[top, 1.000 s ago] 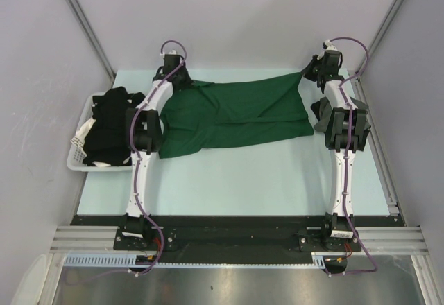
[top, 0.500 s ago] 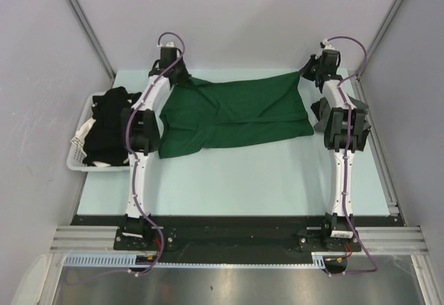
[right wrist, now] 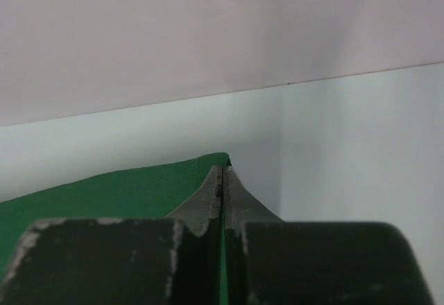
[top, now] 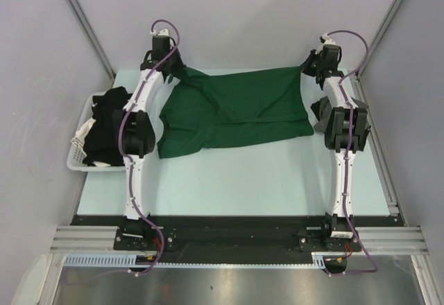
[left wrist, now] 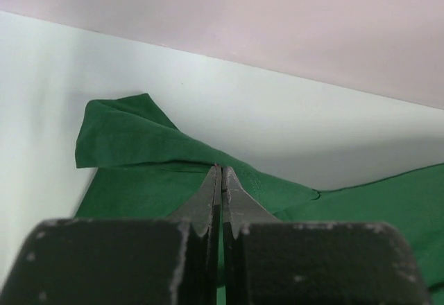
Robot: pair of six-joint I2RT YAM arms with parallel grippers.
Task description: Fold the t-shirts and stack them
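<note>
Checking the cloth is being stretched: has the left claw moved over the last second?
Yes: the left claw, shut on the dark green cotton t-shirt, moved toward the pale table's far edge and slightly left.

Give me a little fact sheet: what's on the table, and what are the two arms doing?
Green shirt: lying across the far part of the table
Left gripper: shut on the shirt's far left edge
Right gripper: shut on its far right corner
Basket: white, at the left edge, holding black clothes
Grey cloth: beside right arm, partly hidden
</note>
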